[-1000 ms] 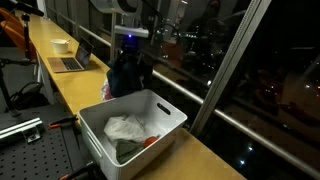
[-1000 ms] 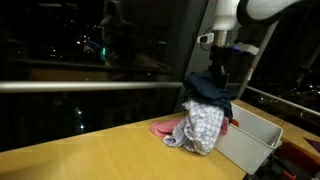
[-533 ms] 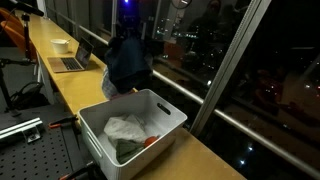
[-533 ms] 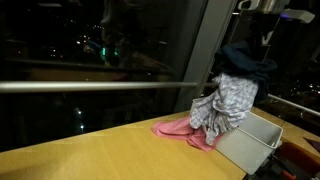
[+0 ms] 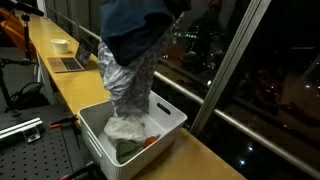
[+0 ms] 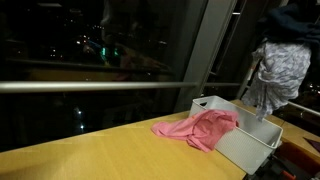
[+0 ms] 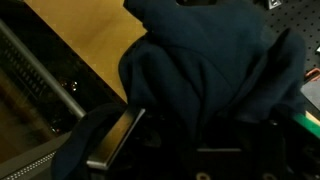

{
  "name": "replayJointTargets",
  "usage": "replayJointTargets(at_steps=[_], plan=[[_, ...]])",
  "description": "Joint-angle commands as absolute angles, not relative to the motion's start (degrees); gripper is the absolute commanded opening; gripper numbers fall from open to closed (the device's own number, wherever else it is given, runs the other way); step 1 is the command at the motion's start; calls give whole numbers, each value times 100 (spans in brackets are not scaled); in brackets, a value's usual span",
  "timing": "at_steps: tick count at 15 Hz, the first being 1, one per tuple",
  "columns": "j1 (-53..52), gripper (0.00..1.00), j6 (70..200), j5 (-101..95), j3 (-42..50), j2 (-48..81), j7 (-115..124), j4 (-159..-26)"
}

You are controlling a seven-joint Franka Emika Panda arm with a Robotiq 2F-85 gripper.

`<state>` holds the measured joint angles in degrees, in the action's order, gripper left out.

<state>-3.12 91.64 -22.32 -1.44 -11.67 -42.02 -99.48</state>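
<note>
My gripper [image 7: 195, 140] is shut on a dark blue garment [image 7: 200, 70] that fills the wrist view; one metal finger [image 7: 115, 140] shows at its left edge. In both exterior views the blue garment [image 5: 132, 25] [image 6: 297, 20] hangs high, and the gripper itself is hidden above it. A grey patterned cloth [image 5: 130, 75] [image 6: 280, 75] dangles beneath it, its lower end reaching down into the white bin [image 5: 165, 105] [image 6: 245, 145]. A pink cloth [image 6: 200, 128] lies on the wooden counter [image 6: 90, 155] beside the bin.
The bin holds a white cloth [image 5: 128, 128] and a green and red item [image 5: 138, 148]. A laptop [image 5: 70, 62] and a white bowl [image 5: 60, 45] sit farther along the counter. Dark window panes with a metal rail [image 6: 90, 85] run behind it.
The arm rose and swung over the bin, carrying the blue garment and patterned cloth off the counter. The pink cloth stayed behind and now lies uncovered.
</note>
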Motion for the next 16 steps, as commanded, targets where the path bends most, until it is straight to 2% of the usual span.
replayJointTargets(at_steps=[1, 6, 12, 16], plan=[[-149, 0, 8901, -2272, 106, -386, -4847, -8865], [32, 0, 9352, -1901, 187, 505, -5364, -8534], [161, 0, 10305, -445, 8, 939, -5677, -9611], [250, 0, 10702, -258, 36, 1196, -5904, -10143]])
